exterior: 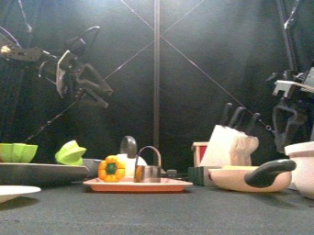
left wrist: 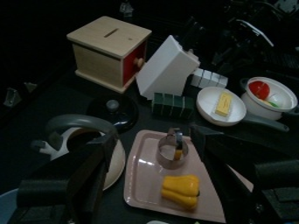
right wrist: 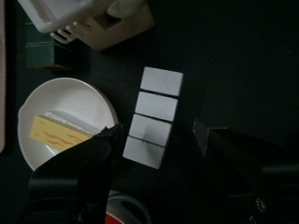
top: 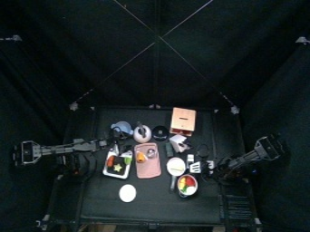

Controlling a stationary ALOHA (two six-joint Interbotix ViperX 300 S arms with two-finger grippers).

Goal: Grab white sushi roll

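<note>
You are working on a small black table (top: 85,204) crowded with props and closed in on every side by black curtains (top: 72,54). A white knife block (right wrist: 82,22) stands toward the back. Next to it sits a white frying pan holding a yellow slab (right wrist: 59,131).

The white sushi roll (right wrist: 158,118) (a straight row of four white pieces) lies flat on the bare tabletop just beside that pan, on the right half of the table.

Your right gripper (right wrist: 158,140) hangs over the row with its jaws spread about as wide as they go. One jaw shows on each side of the row's near end. They grip nothing, and you cannot tell from here whether either tip touches the roll.

Your left gripper (left wrist: 176,188) is held up off the table on the left side. Its jaws also stand apart and are empty, looking down on a pink tray (left wrist: 146,171) that carries a yellow pepper (left wrist: 181,188).
</note>
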